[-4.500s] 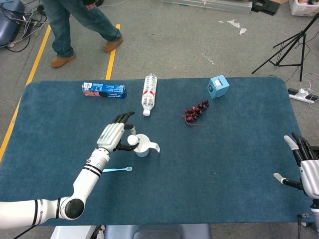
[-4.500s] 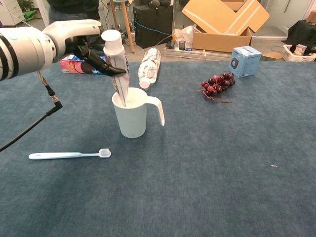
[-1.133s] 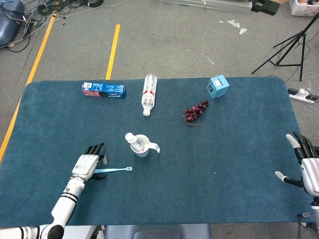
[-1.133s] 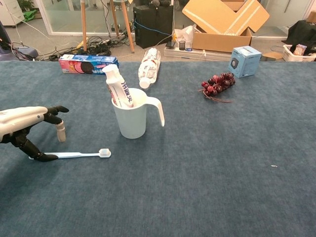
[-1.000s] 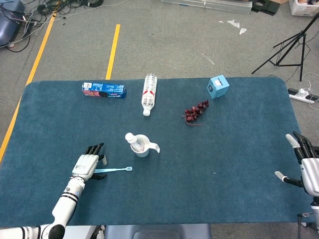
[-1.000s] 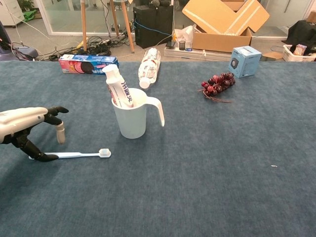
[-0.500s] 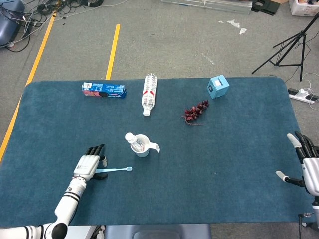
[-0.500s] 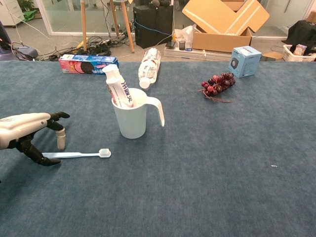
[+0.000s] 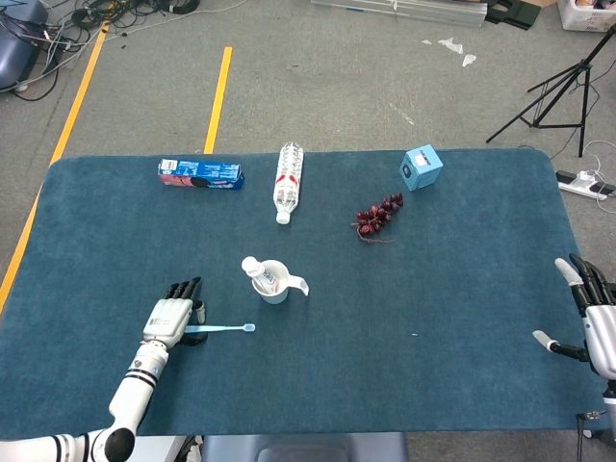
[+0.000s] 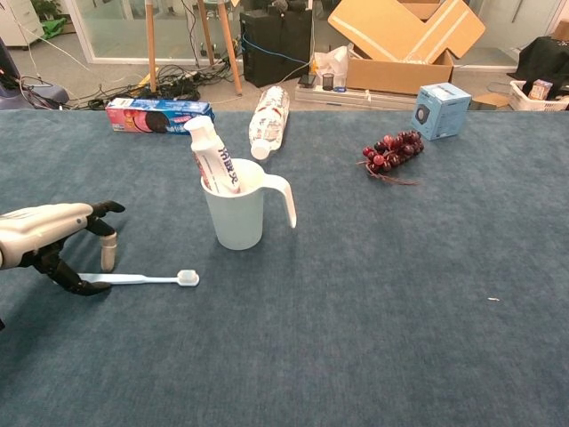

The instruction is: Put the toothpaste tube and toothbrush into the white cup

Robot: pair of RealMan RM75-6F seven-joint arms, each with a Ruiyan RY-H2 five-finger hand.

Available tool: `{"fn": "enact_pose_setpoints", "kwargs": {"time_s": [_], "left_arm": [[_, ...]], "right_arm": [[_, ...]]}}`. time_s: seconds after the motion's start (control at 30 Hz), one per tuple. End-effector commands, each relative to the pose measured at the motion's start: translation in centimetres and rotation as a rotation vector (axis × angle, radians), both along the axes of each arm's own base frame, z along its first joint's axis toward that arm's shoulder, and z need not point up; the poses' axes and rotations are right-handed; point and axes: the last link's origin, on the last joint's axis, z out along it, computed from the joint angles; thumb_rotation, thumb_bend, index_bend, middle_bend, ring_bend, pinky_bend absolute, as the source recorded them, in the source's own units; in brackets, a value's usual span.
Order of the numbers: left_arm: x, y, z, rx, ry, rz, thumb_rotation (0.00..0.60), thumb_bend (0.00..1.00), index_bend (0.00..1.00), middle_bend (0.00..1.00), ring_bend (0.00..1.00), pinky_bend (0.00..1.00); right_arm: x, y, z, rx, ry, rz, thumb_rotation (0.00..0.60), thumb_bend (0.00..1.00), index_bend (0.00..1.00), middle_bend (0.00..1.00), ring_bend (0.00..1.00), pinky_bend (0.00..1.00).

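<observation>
The white cup [image 9: 275,283] [image 10: 236,216] stands upright left of the table's middle, its handle pointing right. The toothpaste tube [image 9: 254,269] [image 10: 213,157] leans in it, cap up and tilted left. The light-blue toothbrush [image 9: 222,329] [image 10: 142,278] lies flat on the cloth in front of the cup, bristles to the right. My left hand [image 9: 170,317] [image 10: 49,233] hovers low over the handle's end, fingers spread above it and the thumb beside it on the cloth. It grips nothing. My right hand [image 9: 595,323] rests open at the table's right edge.
Along the far side lie a cookie pack [image 9: 200,173] [image 10: 160,114], a water bottle [image 9: 288,180] [image 10: 269,120], a grape bunch [image 9: 379,217] [image 10: 391,149] and a small blue box [image 9: 422,166] [image 10: 442,109]. Cardboard boxes [image 10: 404,40] stand beyond the table.
My left hand let go of the toothpaste tube in the cup, then came down and left to the toothbrush handle. In the last second it has sunk slightly closer to it.
</observation>
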Motion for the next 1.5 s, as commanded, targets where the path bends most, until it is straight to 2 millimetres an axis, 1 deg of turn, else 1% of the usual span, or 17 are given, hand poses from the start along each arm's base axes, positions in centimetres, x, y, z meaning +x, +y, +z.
{"fn": "enact_pose_setpoints", "kwargs": {"time_s": [0.03,0.3,0.57,0.77,1.5], "left_arm": [[0.0,0.0,-0.1,-0.003,0.005,0.0,0.6,0.26,0.53,0.0,0.0,0.0],[-0.1,0.1,-0.3,-0.009,0.018,0.001,0.6,0.28,0.54,0.0,0.0,0.0],[-0.2,0.0,-0.5,-0.012,0.023,0.004,0.6,0.35,0.55,0.0,0.0,0.0],[-0.2,-0.2,-0.3,-0.009,0.013,0.006,0.6,0.38,0.57,0.0,0.0,0.0],[0.7,-2.4,1.6,-0.009,-0.058,-0.03,0.6,0.38,0.59,0.0,0.0,0.0]], "right_arm": [[0.0,0.0,0.0,0.0,0.0,0.0,0.6,0.0,0.07,0.05,0.03,0.42],[0.0,0.0,0.1,-0.003,-0.002,0.001,0.6,0.0,0.07,0.05,0.03,0.42],[0.0,0.1,0.1,-0.004,-0.003,0.002,0.6,0.0,0.07,0.05,0.03,0.42],[0.0,0.1,0.1,-0.004,-0.003,0.002,0.6,0.0,0.07,0.05,0.03,0.42],[0.1,0.1,0.0,-0.002,-0.001,0.002,0.6,0.0,0.07,0.05,0.03,0.42]]}}
